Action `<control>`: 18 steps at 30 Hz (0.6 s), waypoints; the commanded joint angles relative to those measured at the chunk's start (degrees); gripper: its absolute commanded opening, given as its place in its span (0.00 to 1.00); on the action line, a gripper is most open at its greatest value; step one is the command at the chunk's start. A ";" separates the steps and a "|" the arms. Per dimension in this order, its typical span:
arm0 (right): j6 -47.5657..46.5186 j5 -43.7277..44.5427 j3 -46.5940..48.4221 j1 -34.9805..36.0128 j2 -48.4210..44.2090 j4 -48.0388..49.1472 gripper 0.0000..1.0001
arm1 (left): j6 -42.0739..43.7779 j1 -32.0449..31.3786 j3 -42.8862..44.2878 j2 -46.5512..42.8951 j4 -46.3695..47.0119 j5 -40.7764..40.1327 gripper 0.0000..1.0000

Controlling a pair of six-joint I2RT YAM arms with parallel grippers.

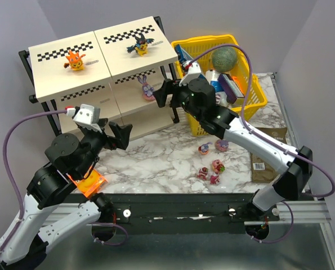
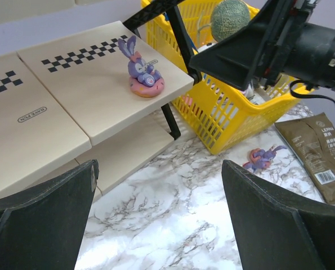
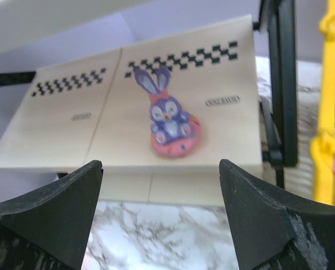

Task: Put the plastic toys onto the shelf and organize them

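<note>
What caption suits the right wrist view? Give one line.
Open right gripper facing the purple bunny toy on the shelf.

Soft, even light is filling the top view with no hard glare. The arms are casting only faint shadows on the table (image 1: 156, 160), and the lower tiers of the shelf (image 1: 49, 84) are sitting in shade. In the left wrist view the marble is washing out pale at lower centre, while the fingers (image 2: 38, 225) are reading as flat black. The right wrist view is blurring throughout: the bunny (image 3: 168, 121) is looking soft, and the basket (image 3: 326, 101) is smearing at the right edge.
</note>
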 commanded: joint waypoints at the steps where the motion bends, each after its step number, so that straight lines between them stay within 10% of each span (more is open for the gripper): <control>1: 0.41 3.48 -2.04 -1.42 -5.99 -12.95 0.91 | 0.22 0.05 -1.85 -0.51 2.48 4.12 0.99; 9: 5.76 10.08 -0.29 -4.32 -9.97 -37.70 0.87 | -2.06 -0.04 -6.24 -0.07 7.13 10.09 0.99; 18: 15.68 7.54 -15.39 -4.24 -21.74 -43.19 0.85 | -2.42 0.05 -8.19 5.20 11.27 17.30 0.99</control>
